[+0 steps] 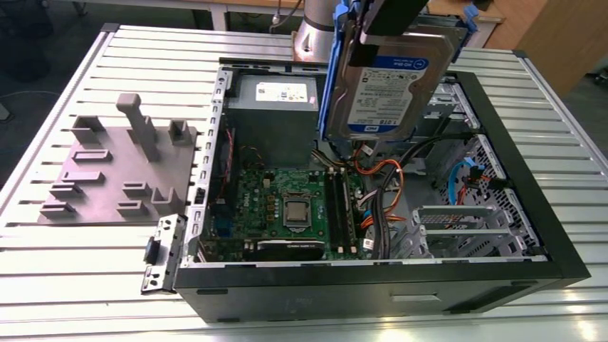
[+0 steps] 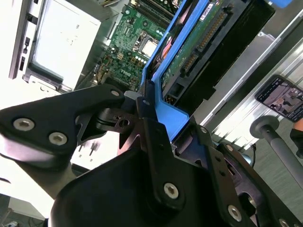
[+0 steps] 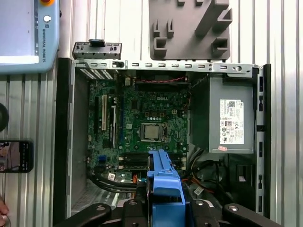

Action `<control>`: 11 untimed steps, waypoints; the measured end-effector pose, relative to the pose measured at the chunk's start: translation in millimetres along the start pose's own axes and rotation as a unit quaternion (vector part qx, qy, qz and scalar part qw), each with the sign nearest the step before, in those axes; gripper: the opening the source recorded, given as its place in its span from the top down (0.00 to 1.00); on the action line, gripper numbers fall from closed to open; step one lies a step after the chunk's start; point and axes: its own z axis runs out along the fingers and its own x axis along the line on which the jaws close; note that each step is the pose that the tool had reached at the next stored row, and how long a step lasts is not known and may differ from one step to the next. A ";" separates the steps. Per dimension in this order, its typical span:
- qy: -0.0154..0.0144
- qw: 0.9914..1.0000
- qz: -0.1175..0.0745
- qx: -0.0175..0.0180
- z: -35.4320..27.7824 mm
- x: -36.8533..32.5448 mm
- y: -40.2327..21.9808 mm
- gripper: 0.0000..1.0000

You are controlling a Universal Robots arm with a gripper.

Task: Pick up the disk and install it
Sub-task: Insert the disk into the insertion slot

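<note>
The gripper (image 2: 170, 125) is clenching the blue carrier bracket (image 3: 164, 177) of the disk (image 1: 389, 82). The disk is hanging label-outward and tilted in the upper right of the exterior view, above the open computer case (image 1: 560, 249) and clear of the motherboard (image 1: 285, 203) and power supply (image 1: 273, 107). As I judge it, doing this carry well is calling for a square, firm hold on that thin plastic frame, because the drive could swing or slip, and for a slow path avoiding the loose orange cables (image 1: 385, 171) beneath it.
</note>
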 end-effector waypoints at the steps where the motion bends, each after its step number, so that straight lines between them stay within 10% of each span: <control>1: 0.000 1.000 0.000 0.000 0.2 1.3 0.0 0.63; 11: 0.000 1.000 0.000 0.000 0.8 5.0 -8.7 0.63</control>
